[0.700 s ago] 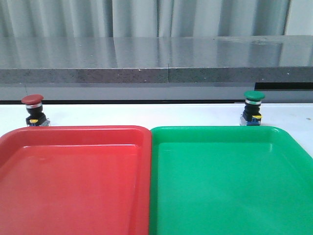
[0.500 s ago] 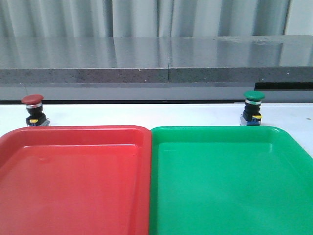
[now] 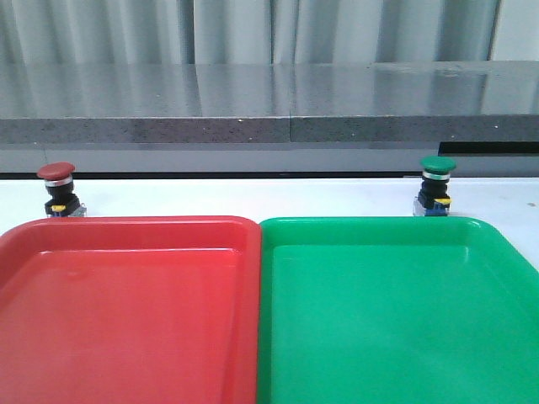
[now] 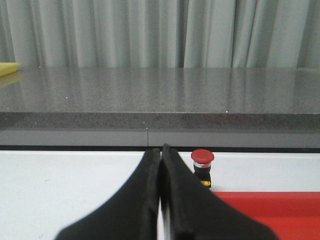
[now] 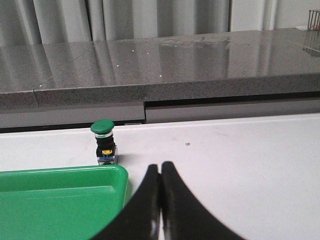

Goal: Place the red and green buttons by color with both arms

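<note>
Nearest us, the red tray (image 3: 126, 311) and green tray (image 3: 396, 311) lie side by side, touching, on the white tabletop (image 3: 253, 195). Both our pincers, left (image 4: 161, 155) and right (image 5: 160, 167), are pressed closed, empty. Beyond the trays, the red button (image 3: 59, 190) stands upright at 10 o'clock, the green button (image 3: 435, 185) at 2 o'clock

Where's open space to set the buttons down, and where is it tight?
Both trays are bare: red tray on the left, green tray on the right, touching at the centre. White table lies open between the red button and green button. It is tight where each button stands just behind its tray's far rim.
</note>
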